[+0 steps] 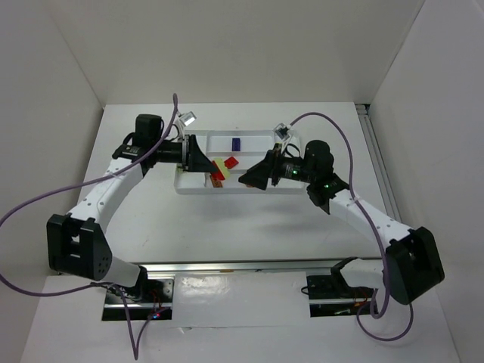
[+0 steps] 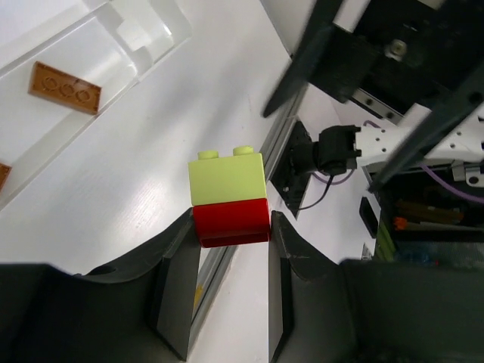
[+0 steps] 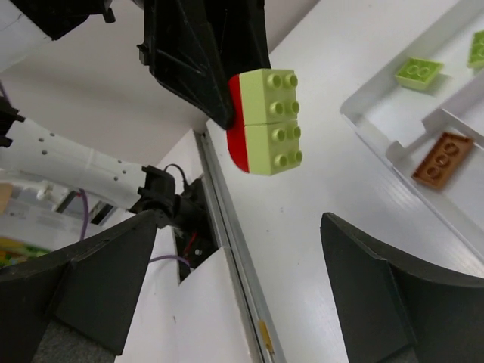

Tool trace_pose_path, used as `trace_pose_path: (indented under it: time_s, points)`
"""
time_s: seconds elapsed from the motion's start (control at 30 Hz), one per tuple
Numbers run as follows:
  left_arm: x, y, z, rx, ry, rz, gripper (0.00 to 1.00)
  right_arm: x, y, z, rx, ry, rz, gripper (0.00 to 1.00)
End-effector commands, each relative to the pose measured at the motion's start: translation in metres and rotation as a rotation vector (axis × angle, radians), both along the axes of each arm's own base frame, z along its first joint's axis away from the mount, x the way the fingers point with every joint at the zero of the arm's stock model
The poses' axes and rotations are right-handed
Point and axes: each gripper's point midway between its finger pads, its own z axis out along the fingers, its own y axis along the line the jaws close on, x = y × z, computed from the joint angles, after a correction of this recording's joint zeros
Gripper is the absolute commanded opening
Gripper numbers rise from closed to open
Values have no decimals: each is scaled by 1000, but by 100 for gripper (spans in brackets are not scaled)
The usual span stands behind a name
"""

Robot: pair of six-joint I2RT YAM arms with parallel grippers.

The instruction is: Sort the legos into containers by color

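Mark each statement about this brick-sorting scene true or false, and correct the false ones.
1. The left end effector grips a red brick with a yellow-green brick stuck on it. True.
2. The right end effector is shut on a brick. False: it is open and holds nothing.
3. A blue brick lies in the tray. True.
4. The flat orange brick lies outside the tray. False: it lies in a tray compartment.

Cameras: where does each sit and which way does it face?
Top external: above, behind, looking down on the tray; left arm, right arm show.
Left wrist: looks along the left gripper, shut on the red-green stack.
Right wrist: looks between the open right gripper at that stack.
Shared: both wrist views show the stack and an orange plate.
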Motion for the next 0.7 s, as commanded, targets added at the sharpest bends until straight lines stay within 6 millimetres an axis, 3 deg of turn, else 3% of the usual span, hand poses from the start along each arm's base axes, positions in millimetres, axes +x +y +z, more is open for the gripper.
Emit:
trace_pose_path:
  time_s: [0.0, 0.13, 0.3, 0.43, 0.67]
  points:
    - [-19, 1, 25, -62, -98, -89, 0, -2, 14, 37, 87, -137, 136, 97]
    - [-28, 0, 35, -89, -122, -125, 0, 1, 23, 43, 108, -154, 176, 99]
    - [-33, 0, 42, -100, -168, -148, 0, 4, 37, 34, 109, -138, 214, 99]
    - [-38, 0, 49, -111, -196, -166, 0, -3, 42, 42, 176, -137, 303, 94]
    - [-44, 0, 51, -117, -222, -180, 0, -13, 54, 32, 175, -122, 382, 89]
